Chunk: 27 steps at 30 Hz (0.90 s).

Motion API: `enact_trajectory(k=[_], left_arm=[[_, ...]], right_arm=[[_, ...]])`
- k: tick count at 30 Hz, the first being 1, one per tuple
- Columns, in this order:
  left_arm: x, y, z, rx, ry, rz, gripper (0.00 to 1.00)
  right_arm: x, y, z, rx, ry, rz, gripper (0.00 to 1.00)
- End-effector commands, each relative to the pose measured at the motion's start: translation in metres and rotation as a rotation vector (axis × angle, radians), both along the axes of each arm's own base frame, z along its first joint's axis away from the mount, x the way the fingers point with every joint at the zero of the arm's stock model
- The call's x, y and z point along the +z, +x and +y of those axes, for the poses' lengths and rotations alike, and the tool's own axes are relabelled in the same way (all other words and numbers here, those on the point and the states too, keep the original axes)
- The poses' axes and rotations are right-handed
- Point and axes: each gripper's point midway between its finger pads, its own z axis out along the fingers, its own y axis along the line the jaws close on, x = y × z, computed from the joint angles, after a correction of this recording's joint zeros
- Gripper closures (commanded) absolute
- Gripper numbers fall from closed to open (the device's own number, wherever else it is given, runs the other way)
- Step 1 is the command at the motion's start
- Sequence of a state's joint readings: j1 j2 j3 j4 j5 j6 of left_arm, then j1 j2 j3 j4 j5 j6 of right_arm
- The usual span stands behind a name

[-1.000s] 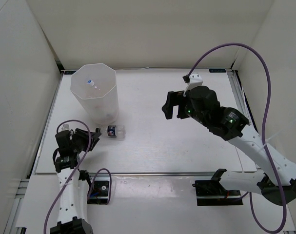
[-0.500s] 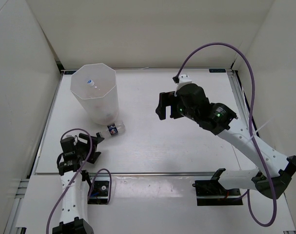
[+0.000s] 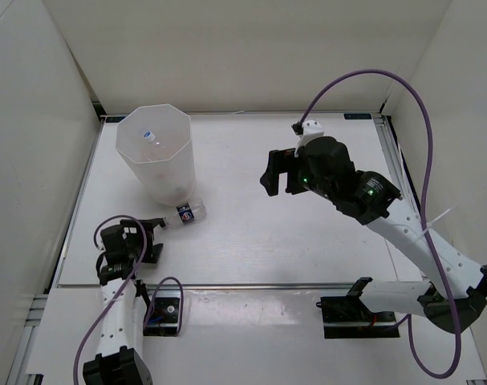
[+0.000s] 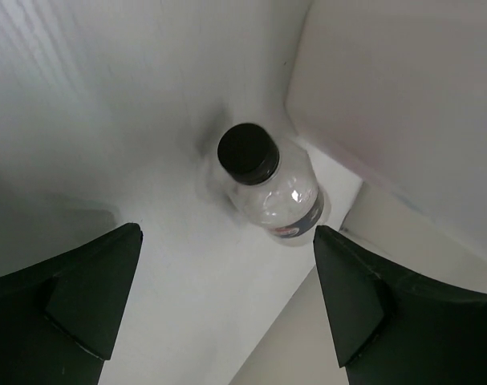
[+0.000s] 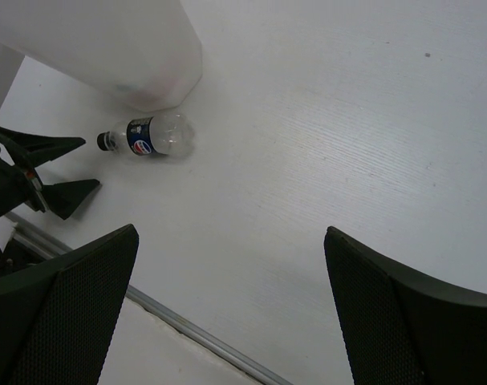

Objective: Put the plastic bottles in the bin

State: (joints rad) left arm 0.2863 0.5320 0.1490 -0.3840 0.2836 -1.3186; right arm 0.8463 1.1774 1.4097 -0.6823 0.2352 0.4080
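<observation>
One plastic bottle with a black cap and a dark blue label lies on its side at the foot of the bin. The tall white bin stands at the back left, and a small blue cap shows inside it. My left gripper is open just left of the bottle, fingers pointing at its cap. In the left wrist view the bottle lies beyond the open gripper, touching neither finger. My right gripper hangs open and empty over mid-table. The right wrist view shows the bottle and the bin far from the gripper.
White walls close in the table on three sides. A metal rail runs along the near edge. A purple cable loops above the right arm, and another trails along the left arm.
My left gripper has opened wide and drawn back slightly towards the near edge. The bottle has turned a little, its cap end swinging towards the near edge. The right arm swayed left and came back.
</observation>
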Motion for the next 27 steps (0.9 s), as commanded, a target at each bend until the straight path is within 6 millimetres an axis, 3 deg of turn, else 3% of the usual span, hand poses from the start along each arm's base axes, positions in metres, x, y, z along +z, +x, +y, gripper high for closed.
enact_trajectory(k=[1, 12, 17, 27], left_arm=[[0.001, 0.013, 0.011, 0.069, -0.010, -0.035, 0.01], [-0.018, 0.027, 0.005, 0.025, -0.001, 0.047, 0.01], [-0.029, 0.024, 0.002, 0.007, 0.002, 0.100, 0.01], [-0.042, 0.022, 0.006, 0.029, 0.013, 0.153, 0.26]], right_arm=[[0.015, -0.003, -0.005, 0.010, 0.017, -0.036, 0.00], [0.012, -0.001, -0.007, 0.005, -0.003, -0.029, 0.00], [0.012, 0.002, -0.010, -0.004, -0.003, -0.029, 0.00], [0.005, 0.002, -0.019, -0.024, -0.030, -0.004, 0.00]])
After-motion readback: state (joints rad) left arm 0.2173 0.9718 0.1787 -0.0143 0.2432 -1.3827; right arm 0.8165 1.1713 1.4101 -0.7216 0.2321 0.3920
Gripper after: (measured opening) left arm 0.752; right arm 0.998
